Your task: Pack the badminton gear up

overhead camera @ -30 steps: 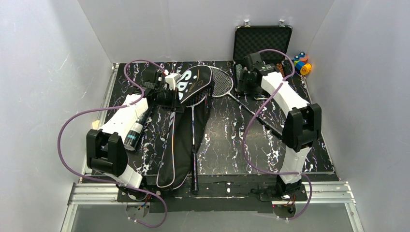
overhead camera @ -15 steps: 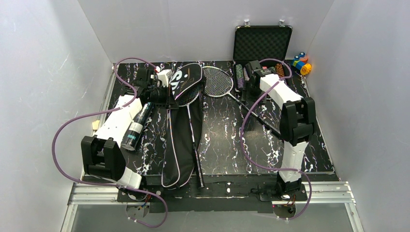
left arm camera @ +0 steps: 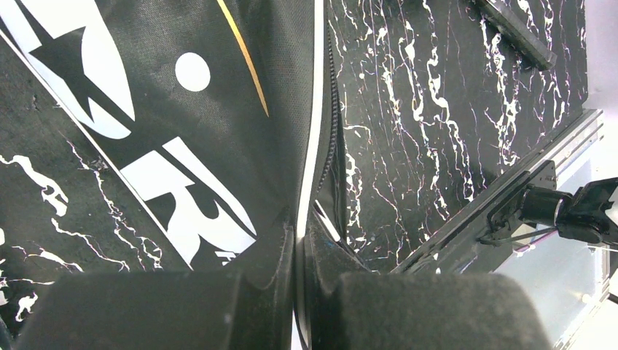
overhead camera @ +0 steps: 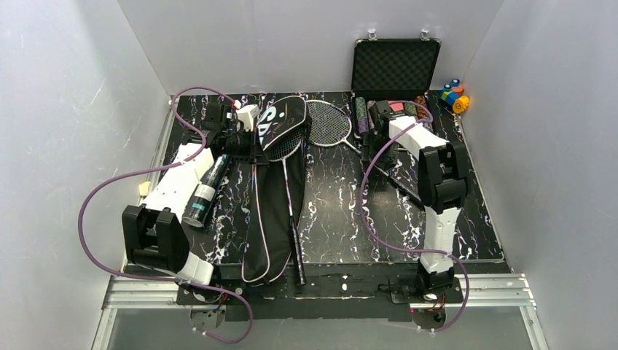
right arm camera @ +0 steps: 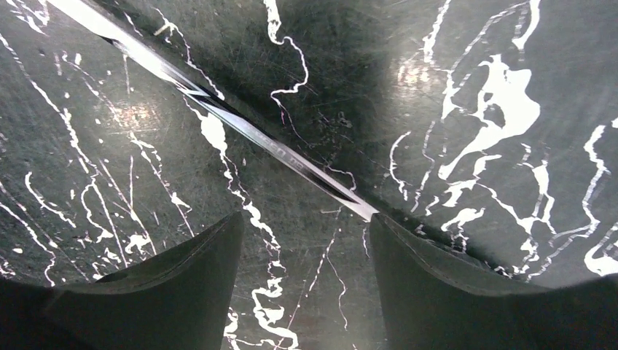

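Far left, the black tube (overhead camera: 205, 191) lies on the table beside the left arm, not yet packed. The left gripper (left arm camera: 297, 240), pinched tight on the white-piped rim of the SPORT bag (overhead camera: 270, 219), has drawn the flap leftward and lower over the past second. One racket (overhead camera: 298, 255) lies partly in the bag's mouth, its handle sticking out toward the near edge. The second racket (overhead camera: 328, 122) is still out on the table. The right gripper (right arm camera: 302, 226), jaws spread, has pulled back from the poker chip case (overhead camera: 396, 65) and is poised over the racket's shaft (right arm camera: 277, 149), apparently readying a pick-up.
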`<action>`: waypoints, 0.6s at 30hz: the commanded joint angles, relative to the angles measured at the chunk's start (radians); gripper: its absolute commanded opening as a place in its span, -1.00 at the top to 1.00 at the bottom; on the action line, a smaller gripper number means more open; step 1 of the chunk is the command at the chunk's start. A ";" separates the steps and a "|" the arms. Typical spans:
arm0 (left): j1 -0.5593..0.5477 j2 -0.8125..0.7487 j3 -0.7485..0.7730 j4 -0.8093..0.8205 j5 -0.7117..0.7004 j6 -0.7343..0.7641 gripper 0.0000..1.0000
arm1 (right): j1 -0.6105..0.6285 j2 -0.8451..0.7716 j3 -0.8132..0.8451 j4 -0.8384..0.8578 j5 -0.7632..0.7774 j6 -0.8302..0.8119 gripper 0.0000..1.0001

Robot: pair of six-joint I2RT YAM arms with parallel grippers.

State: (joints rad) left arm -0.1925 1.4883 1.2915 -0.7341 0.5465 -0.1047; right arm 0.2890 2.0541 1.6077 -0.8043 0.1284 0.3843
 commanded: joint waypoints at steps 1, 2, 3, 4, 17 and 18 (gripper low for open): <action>0.005 -0.076 0.026 0.029 0.034 0.004 1.00 | -0.005 0.033 -0.004 0.017 -0.061 -0.019 -0.44; 0.005 -0.075 0.021 0.028 0.034 0.007 1.00 | -0.004 0.038 -0.006 0.016 -0.067 -0.019 -0.44; 0.006 -0.074 0.017 0.027 0.034 0.010 1.00 | -0.004 0.041 -0.009 0.017 -0.073 -0.019 -0.44; 0.006 -0.074 0.016 0.025 0.033 0.013 1.00 | -0.004 0.043 -0.013 0.017 -0.077 -0.019 -0.43; 0.007 -0.076 0.009 0.022 0.036 0.016 1.00 | 0.007 -0.060 0.054 -0.019 -0.067 -0.034 -0.36; 0.005 -0.077 0.009 0.021 0.036 0.016 1.00 | 0.001 -0.057 0.075 -0.031 -0.047 -0.034 -0.38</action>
State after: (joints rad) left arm -0.1917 1.4883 1.2911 -0.7414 0.5461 -0.0929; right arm 0.2947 2.0785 1.5925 -0.8104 0.0208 0.3676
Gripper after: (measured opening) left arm 0.029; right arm 0.678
